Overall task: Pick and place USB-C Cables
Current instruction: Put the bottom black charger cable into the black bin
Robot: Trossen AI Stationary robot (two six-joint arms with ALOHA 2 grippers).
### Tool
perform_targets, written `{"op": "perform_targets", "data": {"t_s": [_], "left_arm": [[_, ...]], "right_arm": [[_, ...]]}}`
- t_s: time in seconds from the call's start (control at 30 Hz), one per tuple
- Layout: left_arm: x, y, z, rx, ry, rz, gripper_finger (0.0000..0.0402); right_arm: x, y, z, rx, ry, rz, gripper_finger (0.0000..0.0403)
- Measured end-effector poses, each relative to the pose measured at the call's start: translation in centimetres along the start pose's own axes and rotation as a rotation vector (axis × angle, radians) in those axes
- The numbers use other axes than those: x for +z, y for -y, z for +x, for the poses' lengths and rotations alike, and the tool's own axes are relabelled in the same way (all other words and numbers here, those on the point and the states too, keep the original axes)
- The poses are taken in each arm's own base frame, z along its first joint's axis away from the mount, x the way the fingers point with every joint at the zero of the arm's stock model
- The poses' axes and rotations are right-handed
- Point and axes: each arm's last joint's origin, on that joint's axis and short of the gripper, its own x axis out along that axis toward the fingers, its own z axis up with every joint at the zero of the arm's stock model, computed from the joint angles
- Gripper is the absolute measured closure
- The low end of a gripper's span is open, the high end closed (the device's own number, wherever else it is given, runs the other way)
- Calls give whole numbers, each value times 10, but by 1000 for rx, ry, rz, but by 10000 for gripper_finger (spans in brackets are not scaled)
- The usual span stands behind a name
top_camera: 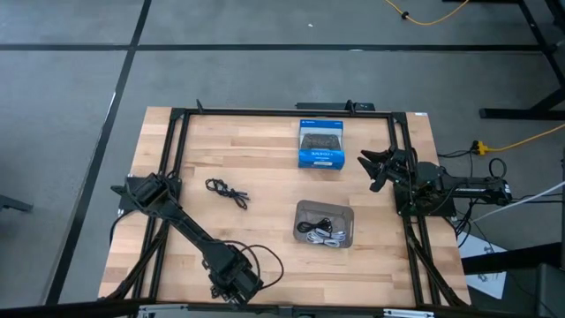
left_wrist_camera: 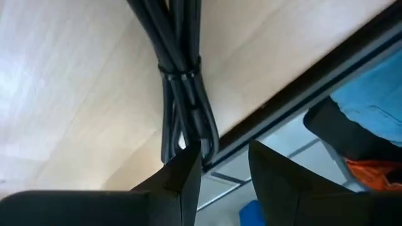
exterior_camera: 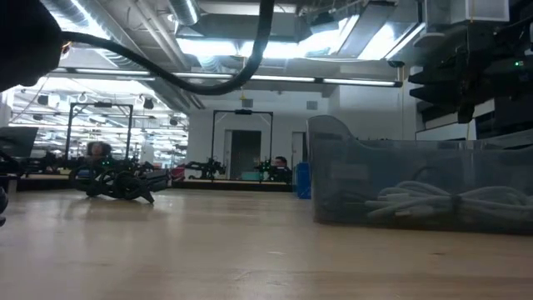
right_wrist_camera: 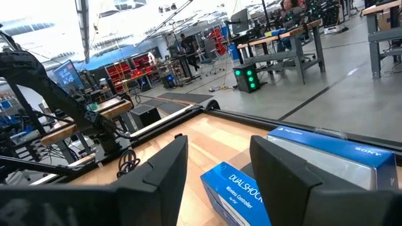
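One black USB-C cable bundle (top_camera: 227, 191) lies loose on the wooden table, left of the grey tray (top_camera: 344, 215); the right wrist view shows it far off (right_wrist_camera: 129, 162). The tray holds white cables (top_camera: 325, 238) and a black one (top_camera: 323, 223); the low view shows the white ones through the tray's wall (exterior_camera: 433, 200). My right gripper (top_camera: 378, 168) hovers open near the table's right side, just right of the blue box, its fingers apart in its wrist view (right_wrist_camera: 220, 172). My left gripper (top_camera: 231, 281) is open at the table's near edge (left_wrist_camera: 225, 169), touching nothing.
A blue controller box (top_camera: 320, 144) lies at the table's far side, close in front of my right gripper (right_wrist_camera: 235, 188). A black frame rail (top_camera: 265, 112) runs round the tabletop. A second tied black cable bundle lies on the table before the left arm's camera. Bare wood lies between cable and tray.
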Motion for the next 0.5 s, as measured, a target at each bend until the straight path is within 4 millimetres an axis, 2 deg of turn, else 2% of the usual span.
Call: {"op": "perform_targets", "data": {"t_s": [0.17,0.33,0.5], "left_arm": [[7,-5,7,64,42,9,276],[22,-15,15,166,64,15,276],[41,-23,4,215,131,14,276]], "right_arm": [[0,0,0,0,0,-1,226],[0,0,0,0,0,-23,226],[0,0,0,0,1,-23,226]]}}
